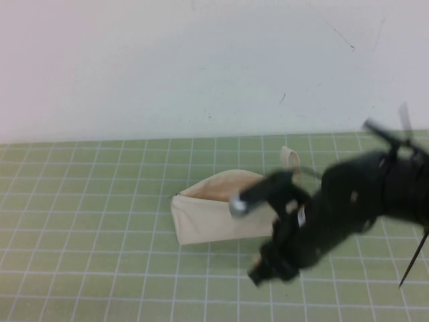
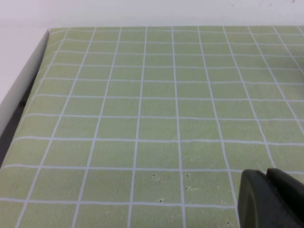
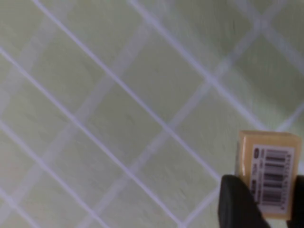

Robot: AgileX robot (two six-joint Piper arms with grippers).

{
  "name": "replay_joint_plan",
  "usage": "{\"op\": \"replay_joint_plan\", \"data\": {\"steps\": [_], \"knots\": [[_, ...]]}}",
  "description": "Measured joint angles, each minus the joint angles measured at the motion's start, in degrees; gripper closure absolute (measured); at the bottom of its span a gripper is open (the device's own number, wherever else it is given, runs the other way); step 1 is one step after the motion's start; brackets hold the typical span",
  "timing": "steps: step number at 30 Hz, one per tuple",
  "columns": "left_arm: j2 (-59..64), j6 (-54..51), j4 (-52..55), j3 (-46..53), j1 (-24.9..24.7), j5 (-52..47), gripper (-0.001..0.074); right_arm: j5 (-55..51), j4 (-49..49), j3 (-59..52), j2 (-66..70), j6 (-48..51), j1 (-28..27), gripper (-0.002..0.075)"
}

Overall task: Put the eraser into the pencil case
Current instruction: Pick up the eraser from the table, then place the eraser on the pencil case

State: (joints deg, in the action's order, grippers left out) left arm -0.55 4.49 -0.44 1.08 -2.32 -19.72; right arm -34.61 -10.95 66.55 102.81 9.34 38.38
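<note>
High view: we see the right gripper point(image 1: 268, 267) low over the mat point(image 1: 100, 201), the open pencil case point(image 1: 214, 215) just behind and to its left; left gripper out of frame.
Left wrist view: left gripper point(image 2: 270, 199) over bare mat; whether it is parted we cannot tell.
Right wrist view: right gripper clamped on the eraser point(image 3: 270, 173), barcode label facing us, fingers point(image 3: 237, 202) at its lower end.
Handling: we judge the eraser light, firm, slightly grippy; pinching its flat sides suits. The pouch looks soft, likely yielding.

Green white-gridded mat point(image 1: 100, 201), cream pencil case point(image 1: 214, 218), seemingly yellowish barcode-labelled eraser point(image 3: 268, 173)
</note>
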Motion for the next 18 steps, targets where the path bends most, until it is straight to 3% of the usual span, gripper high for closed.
{"op": "replay_joint_plan", "data": {"steps": [8, 15, 18], "knots": [[0.00, 0.00, 0.00, 0.00, 0.00, 0.00, 0.0736, -0.62, -2.76, 15.39, -5.79, 7.77, 0.01, 0.0524], [0.00, 0.10, 0.00, 0.00, 0.00, 0.00, 0.0736, 0.38, -1.58, 18.65, -0.01, 8.00, -0.90, 0.0524], [0.00, 0.10, 0.00, 0.00, 0.00, 0.00, 0.0736, 0.38, -1.47, 19.07, 2.40, 8.00, -0.90, 0.0483]]}}
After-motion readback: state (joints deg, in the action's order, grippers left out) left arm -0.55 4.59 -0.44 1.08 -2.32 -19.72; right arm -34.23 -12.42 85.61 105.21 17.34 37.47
